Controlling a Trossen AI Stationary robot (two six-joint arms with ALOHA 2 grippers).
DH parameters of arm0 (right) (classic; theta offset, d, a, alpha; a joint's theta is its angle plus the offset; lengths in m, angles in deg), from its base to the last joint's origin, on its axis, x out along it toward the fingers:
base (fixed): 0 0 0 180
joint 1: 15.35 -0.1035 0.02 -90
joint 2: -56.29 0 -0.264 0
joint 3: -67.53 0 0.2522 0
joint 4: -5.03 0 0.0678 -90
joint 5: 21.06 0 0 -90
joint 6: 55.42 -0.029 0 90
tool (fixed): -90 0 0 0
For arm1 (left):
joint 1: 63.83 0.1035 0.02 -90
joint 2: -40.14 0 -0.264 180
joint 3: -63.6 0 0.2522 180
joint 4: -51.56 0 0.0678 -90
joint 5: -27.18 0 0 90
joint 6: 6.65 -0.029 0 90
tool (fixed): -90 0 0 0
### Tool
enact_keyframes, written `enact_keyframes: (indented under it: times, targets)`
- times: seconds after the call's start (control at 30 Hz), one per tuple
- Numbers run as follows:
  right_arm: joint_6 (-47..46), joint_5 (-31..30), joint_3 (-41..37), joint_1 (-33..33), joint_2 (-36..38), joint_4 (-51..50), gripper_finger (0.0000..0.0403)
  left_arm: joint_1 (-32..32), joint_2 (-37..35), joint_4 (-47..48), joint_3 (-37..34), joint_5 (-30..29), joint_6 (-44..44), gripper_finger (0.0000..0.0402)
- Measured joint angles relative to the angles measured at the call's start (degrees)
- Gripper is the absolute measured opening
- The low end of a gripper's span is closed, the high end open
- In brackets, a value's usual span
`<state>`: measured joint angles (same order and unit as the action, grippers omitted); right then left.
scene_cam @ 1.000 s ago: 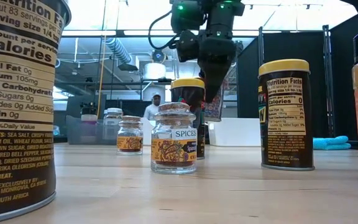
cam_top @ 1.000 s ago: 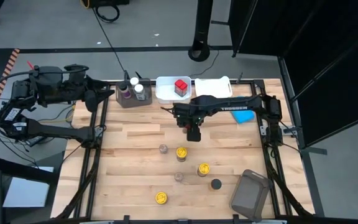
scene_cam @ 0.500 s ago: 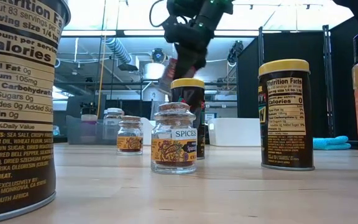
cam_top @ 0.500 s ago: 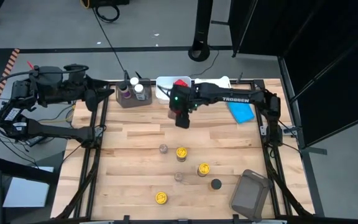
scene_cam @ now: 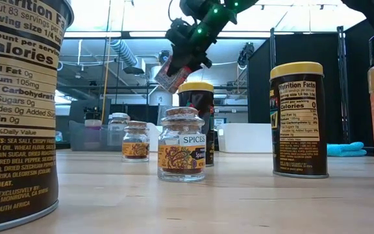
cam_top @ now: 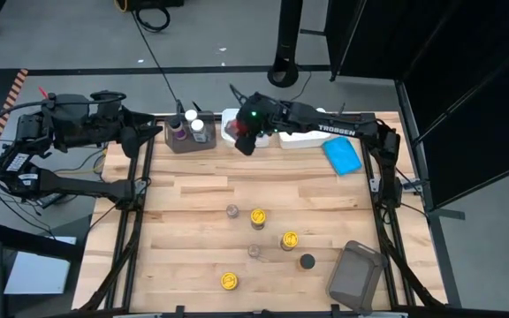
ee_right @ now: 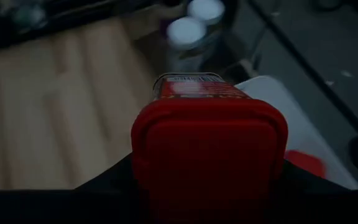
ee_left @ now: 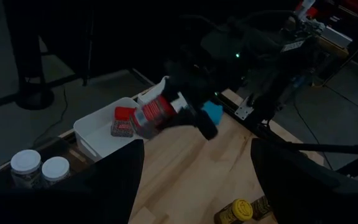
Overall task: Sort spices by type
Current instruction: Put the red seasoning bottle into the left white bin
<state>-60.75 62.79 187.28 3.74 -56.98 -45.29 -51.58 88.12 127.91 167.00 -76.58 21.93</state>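
My right gripper (cam_top: 239, 139) is shut on a red-capped spice jar (scene_cam: 169, 77) and holds it in the air over the white tub (ee_left: 98, 135) at the table's far edge. Another red-capped jar (ee_left: 123, 121) lies inside that tub. Yellow-lidded jars (cam_top: 258, 215), (cam_top: 289, 239), (cam_top: 229, 281), two glass jars (cam_top: 232, 211), (cam_top: 254, 251) and a black-capped jar (cam_top: 307, 261) stand upright on the wooden table. White-capped jars (cam_top: 198, 126) stand in a grey bin (cam_top: 188, 141). My left gripper (cam_top: 153, 132) waits open at the far left. My right gripper pinches the jar's red square cap (ee_right: 209, 149) between its two fingers, one on each side of the cap. The fingers slant downward toward the far left. The jar's body (ee_right: 194, 87) points away from the gripper, tilted bottom-down, lifted clear of the table and tub.
A second white tub (cam_top: 303, 132) stands to the right of the first. A blue cloth (cam_top: 343, 156) lies at the back right. A grey bin (cam_top: 356, 276) lies tipped at the near right corner. Bare wood lies between the tubs and the loose jars.
My right gripper has risen from the table's middle and gone toward the far edge and left with the red-capped jar. It has tipped from pointing nearly straight down to a slant, so the jar now hangs tilted over the white tub.
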Motion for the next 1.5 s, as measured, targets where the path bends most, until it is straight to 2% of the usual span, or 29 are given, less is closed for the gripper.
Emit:
enact_keyframes:
  times: [0.3,0.6,1.1,1.5]
  targets:
    - [-7.6,-11.4,0.0,1.9,0.0,2.2,0.0213,0.0,0.0,0.0,0.0,-0.2,0.0,0.0301]
    - [-14.2,-16.7,0.0,2.6,0.0,2.3,0.0213,0.0,0.0,0.0,0.0,-1.4,0.0,0.0301]
    - [-15.6,-16.9,0.0,3.8,-0.1,3.0,0.0213,0.0,0.0,0.2,0.0,-1.9,0.0,0.0301]
    - [-16.2,-14.3,0.0,6.5,-0.1,6.4,0.0213,0.0,0.0,0.2,0.0,-2.3,0.0,0.0301]
